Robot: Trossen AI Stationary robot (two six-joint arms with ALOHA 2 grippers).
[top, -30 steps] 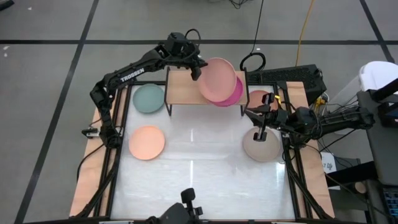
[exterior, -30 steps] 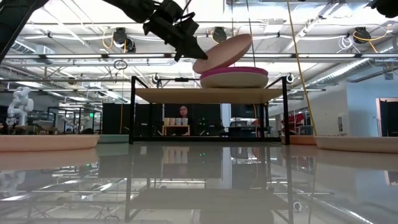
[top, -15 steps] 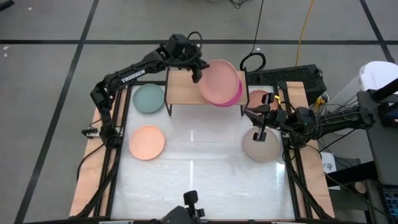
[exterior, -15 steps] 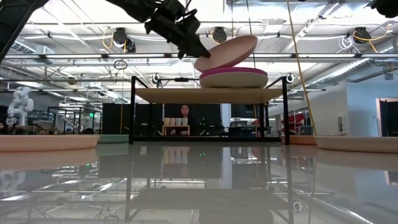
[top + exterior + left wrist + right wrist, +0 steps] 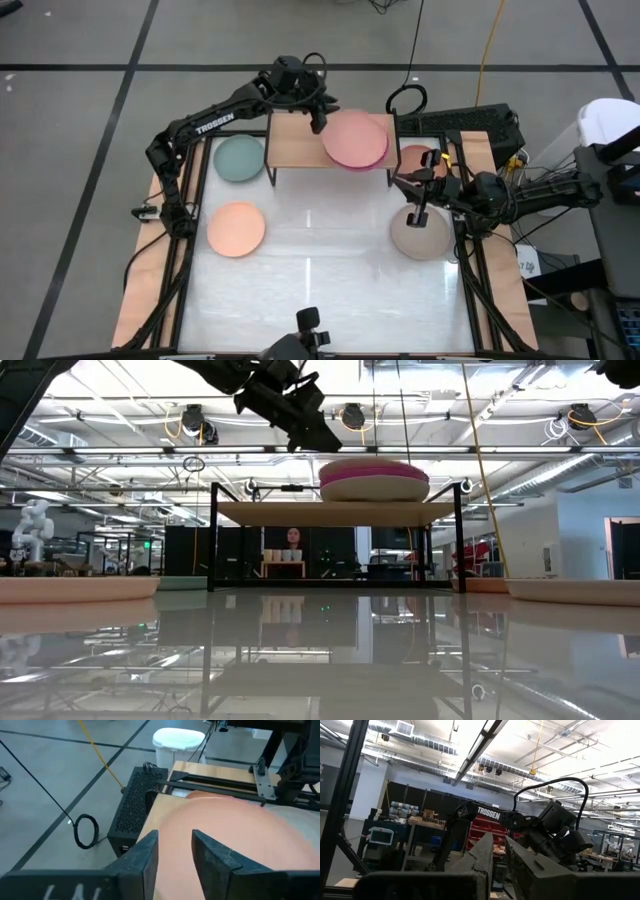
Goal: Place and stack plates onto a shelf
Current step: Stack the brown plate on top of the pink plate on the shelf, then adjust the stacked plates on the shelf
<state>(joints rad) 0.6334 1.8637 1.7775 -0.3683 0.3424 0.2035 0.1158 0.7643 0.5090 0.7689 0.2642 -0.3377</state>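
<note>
A pink plate [image 5: 355, 138] lies flat on a magenta plate [image 5: 374, 474] on the right half of the shelf [image 5: 295, 150], a low rack with a wooden top. My left gripper [image 5: 320, 118] hangs open just above the pink plate's left rim [image 5: 240, 835], and I see no touch. My right gripper [image 5: 420, 213] hovers shut over a beige plate [image 5: 420, 238] at the table's right. Flat on the table lie a teal plate [image 5: 240, 158], a peach plate [image 5: 237, 228] and a salmon plate [image 5: 416, 157]; my right arm partly hides the salmon one.
The shelf's left half [image 5: 270, 512] is bare wood. A black perforated box [image 5: 470, 122] and cables lie beyond the table's far right corner. A white bin [image 5: 179, 740] stands on the floor past it. The middle of the white tabletop [image 5: 320, 260] holds nothing.
My left gripper has opened and let go of the pink plate. The plate was tilted, its left rim between the fingers and its right side raised. It has dropped level onto the magenta plate and sits squarely over it. The gripper stays near the plate's left rim.
</note>
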